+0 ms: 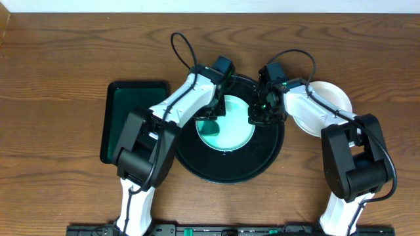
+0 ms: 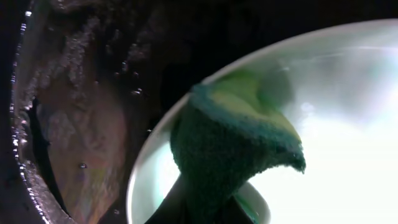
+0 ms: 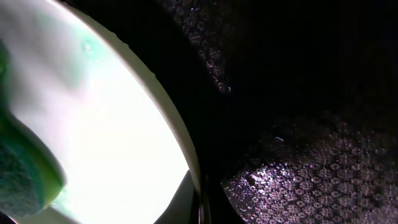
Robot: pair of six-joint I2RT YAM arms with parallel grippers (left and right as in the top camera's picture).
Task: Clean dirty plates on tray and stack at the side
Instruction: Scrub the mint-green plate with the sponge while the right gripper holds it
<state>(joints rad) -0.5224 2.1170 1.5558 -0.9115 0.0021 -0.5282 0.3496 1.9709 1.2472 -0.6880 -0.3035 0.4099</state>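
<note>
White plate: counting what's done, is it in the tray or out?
Out: the white plate lies on the table, right of the black tray.

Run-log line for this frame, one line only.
left gripper: shut on sponge, on mint plate in black tray | right gripper: shut at plate rim | white plate: on table, right of tray

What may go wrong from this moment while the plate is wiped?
The sponge held by the left gripper sits near the edge of the mint-green plate; a hard push may tilt or slide the plate on the black tray. The right gripper holds only the rim, so it may slip.
</note>
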